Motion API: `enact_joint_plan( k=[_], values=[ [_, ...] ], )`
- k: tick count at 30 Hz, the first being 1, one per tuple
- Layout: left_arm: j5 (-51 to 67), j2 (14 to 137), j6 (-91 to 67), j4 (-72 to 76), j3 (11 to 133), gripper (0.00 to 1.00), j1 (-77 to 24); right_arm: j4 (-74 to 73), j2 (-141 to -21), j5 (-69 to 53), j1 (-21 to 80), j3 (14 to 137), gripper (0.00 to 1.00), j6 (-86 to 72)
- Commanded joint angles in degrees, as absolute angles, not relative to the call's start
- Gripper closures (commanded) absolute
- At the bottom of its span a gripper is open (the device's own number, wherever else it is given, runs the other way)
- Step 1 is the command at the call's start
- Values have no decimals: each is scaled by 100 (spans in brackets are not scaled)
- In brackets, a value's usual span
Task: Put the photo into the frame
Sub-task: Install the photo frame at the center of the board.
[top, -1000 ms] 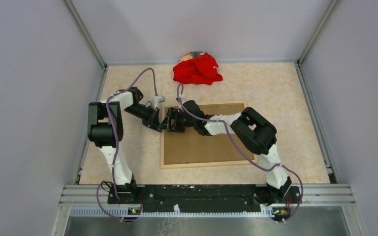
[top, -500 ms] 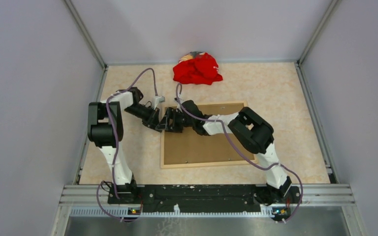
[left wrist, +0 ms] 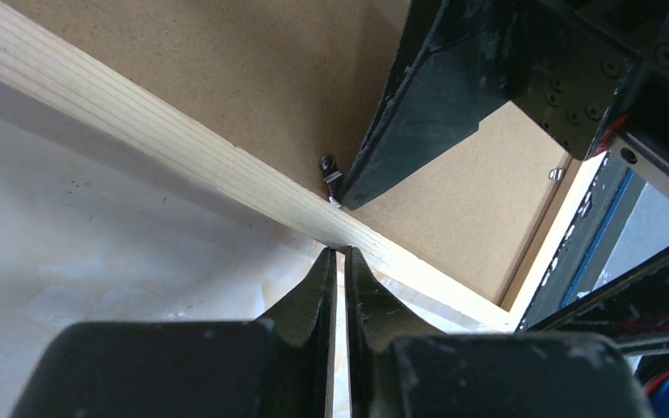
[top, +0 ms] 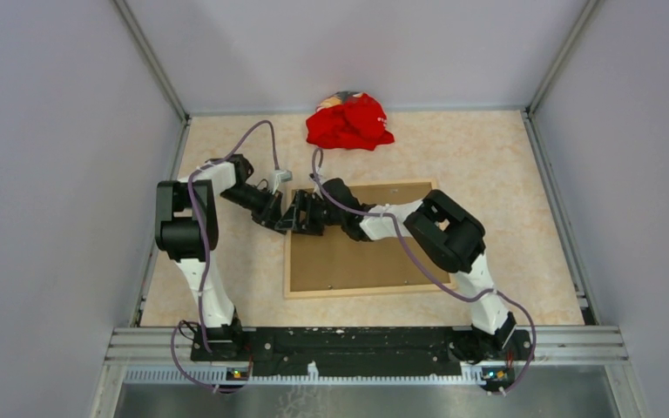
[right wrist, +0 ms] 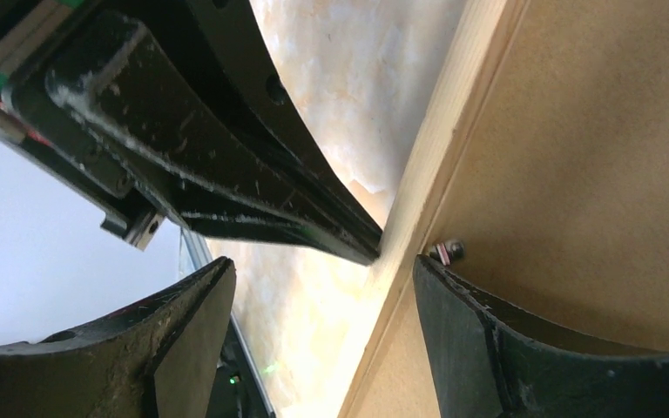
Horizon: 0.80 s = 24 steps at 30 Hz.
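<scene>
Since a second ago the right arm's elbow has slid a bit toward 9 o'clock. The thin light-wood rectangular picture frame (top: 357, 290) lies flat mid-table, plain brown backing board (top: 348, 261) up. At its 9 o'clock side the left gripper (left wrist: 337, 257) is pinched narrow, tips touching the wood edge; the right gripper (right wrist: 322, 261) gapes wide over that edge

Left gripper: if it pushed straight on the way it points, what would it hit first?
The frame: the left gripper, jaws shut, points at its light-wood side rail and seems to touch it. Just beyond stands the right gripper, jaws open astride that rail; depth is unclear.
</scene>
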State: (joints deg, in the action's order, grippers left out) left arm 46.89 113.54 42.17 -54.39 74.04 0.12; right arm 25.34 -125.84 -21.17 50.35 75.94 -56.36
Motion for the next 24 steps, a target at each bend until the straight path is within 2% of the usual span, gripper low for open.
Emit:
enact_joint_plan(
  k=[1,7,24],
  values=[
    [4474,11513,4514,-5203,7487,90,-43,2581,-11983,-1730,4973,7192,24,-5355],
    [4484,11522,4518,-5212,7497,90,-36,2362,-11576,-1526,4954,6820,24,-5070],
    [4536,11540,4508,-5241,7519,90,-41,2129,-12472,-1408,5132,7612,29,-5239]
  ],
)
